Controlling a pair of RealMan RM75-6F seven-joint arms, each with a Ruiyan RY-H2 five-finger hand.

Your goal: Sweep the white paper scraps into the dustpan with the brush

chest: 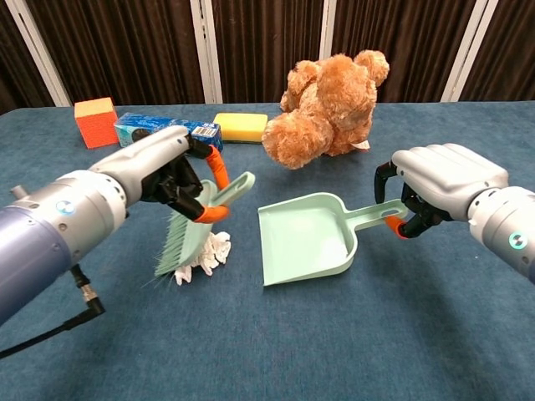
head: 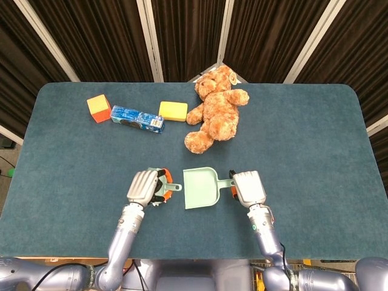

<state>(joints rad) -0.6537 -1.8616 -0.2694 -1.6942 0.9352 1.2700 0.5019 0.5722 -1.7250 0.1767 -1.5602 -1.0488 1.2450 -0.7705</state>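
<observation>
the main risk is judged to be scattering: the brush (chest: 194, 227) is tilted with its bristles already down on the white paper scraps (chest: 207, 251), and a fast or shallow stroke to the right could flick the light pieces past the dustpan (chest: 306, 239) or push them under its near lip, since a strip of bare table (chest: 276, 334) is seen between scraps and lip. the dustpan could also be shoved away if the brush strikes its edge, unless it is held firmly.

the left hand (chest: 171, 171) is wrapped closed around the brush handle, knuckles up, with the forearm reaching in from the near left. the right hand (chest: 439, 185) is curled closed on the dustpan handle at the right, palm down. the scraps are found just left of the dustpan, largely hidden beneath the bristles in the chest view.
</observation>
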